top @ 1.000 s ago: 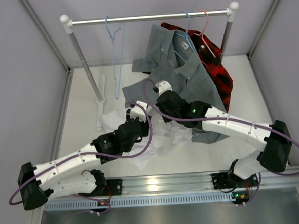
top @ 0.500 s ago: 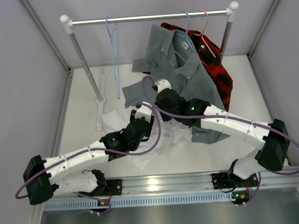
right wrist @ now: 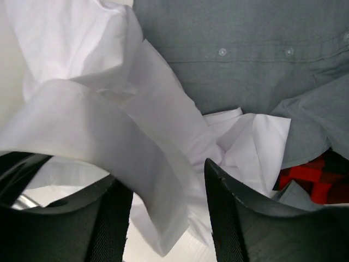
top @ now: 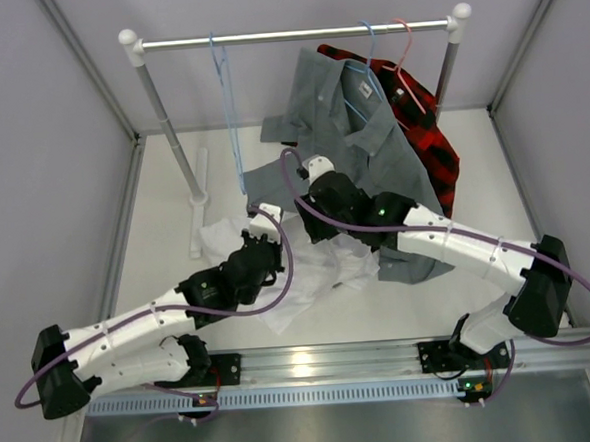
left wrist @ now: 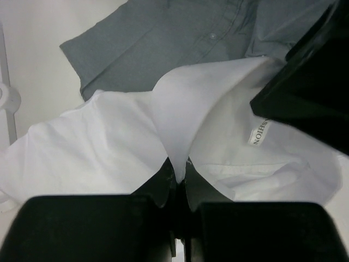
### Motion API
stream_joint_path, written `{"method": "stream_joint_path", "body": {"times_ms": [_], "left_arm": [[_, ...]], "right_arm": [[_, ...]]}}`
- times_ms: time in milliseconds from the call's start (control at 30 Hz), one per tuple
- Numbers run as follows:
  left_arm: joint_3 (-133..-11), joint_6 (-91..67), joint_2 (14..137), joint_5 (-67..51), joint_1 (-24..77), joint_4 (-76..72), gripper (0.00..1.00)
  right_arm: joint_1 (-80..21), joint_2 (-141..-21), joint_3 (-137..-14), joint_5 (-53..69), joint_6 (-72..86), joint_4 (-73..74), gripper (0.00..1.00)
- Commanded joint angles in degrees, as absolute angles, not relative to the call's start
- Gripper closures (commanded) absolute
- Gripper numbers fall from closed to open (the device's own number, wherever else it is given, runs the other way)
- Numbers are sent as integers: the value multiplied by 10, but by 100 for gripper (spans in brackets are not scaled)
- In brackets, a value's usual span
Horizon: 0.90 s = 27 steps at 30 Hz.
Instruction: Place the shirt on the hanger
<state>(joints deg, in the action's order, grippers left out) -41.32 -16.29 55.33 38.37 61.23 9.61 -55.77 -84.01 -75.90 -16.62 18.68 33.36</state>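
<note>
The white shirt (top: pixel 308 270) lies crumpled on the table between both arms. My left gripper (top: pixel 274 234) is shut on a raised fold of it beside the collar label, the pinch showing in the left wrist view (left wrist: pixel 179 170). My right gripper (top: pixel 305 228) stands open just to the right. In the right wrist view (right wrist: pixel 162 172) a loose band of the white shirt (right wrist: pixel 82 54) drapes across its left finger (right wrist: pixel 109 218) and hangs in the gap. The light-blue wire hanger (top: pixel 231 115) hangs bare on the rail, back left of both grippers.
A grey shirt (top: pixel 359 127) on a blue hanger and a red-and-black plaid shirt (top: pixel 424 123) on a pink hanger hang from the rail (top: pixel 294 35) and spill onto the table behind the white one. The rack's left post (top: pixel 169 128) stands at the left.
My left gripper has shut on the white shirt's fold and its arm has drawn back a little. My right gripper has opened, loosing the fabric. The bare hanger has swung slightly right.
</note>
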Motion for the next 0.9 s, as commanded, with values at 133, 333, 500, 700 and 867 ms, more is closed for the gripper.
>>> {"method": "stream_joint_path", "body": {"times_ms": [133,333,500,700,867], "left_arm": [[-327,-228,492,378,613,13,100],[-279,-246,461,384,613,-24,100],[-269,-259,464,381,613,-25,100],[-267,-263,469,369,613,-25,100],[-275,-258,473,364,614,-16,100]], "right_arm": [[-548,-865,-957,-140,186,333,40],[-560,-955,-1115,-100,160,333,24],[-563,-1035,-1220,-148,106,334,20],[-562,-1112,-1297,-205,33,339,37],[-562,-1114,-1302,-214,12,338,48]]}}
